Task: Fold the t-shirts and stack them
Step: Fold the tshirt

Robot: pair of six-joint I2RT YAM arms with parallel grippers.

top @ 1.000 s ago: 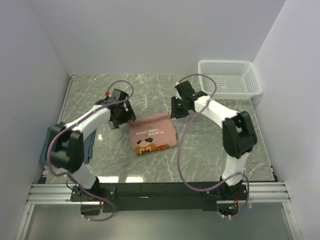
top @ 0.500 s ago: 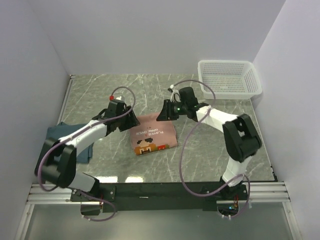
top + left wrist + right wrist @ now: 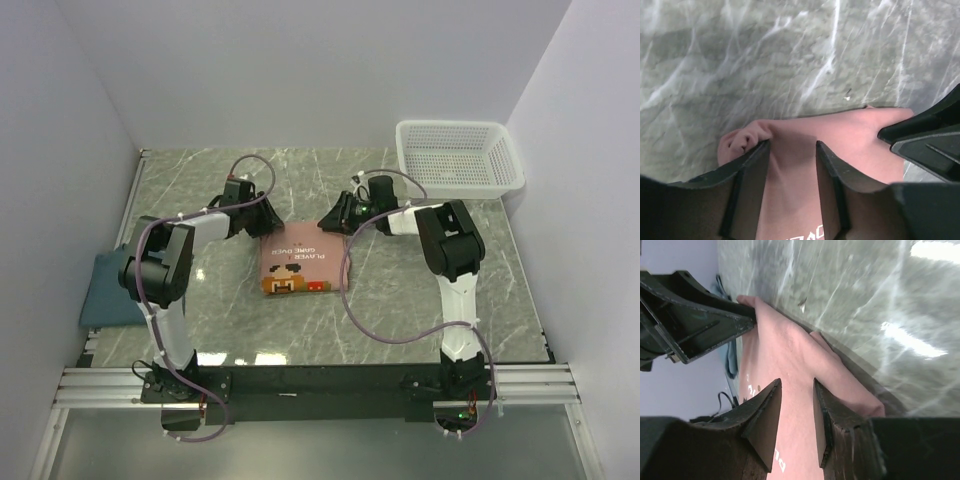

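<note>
The salmon-pink t-shirt [image 3: 302, 266] lies folded into a small rectangle mid-table, its print facing up. My left gripper [image 3: 270, 222] rests on its far left corner. In the left wrist view the left gripper [image 3: 792, 145] has its fingers apart, straddling a low ridge of pink cloth [image 3: 840, 145]. My right gripper [image 3: 331, 219] sits at the far right corner. Its wrist view shows the right gripper [image 3: 796, 382] open over flat pink cloth [image 3: 790, 347]. The dark teal t-shirt [image 3: 108, 288] lies folded at the table's left edge, away from both grippers.
A white mesh basket [image 3: 460, 156] stands at the back right corner. White walls close in the marble table [image 3: 420, 300] on three sides. The two gripper heads face each other closely over the pink shirt's far edge.
Both grippers came inward and down onto the pink shirt's far edge. The left jaws narrowed a lot. The shirt turned squarer to the table and shifted slightly left.
</note>
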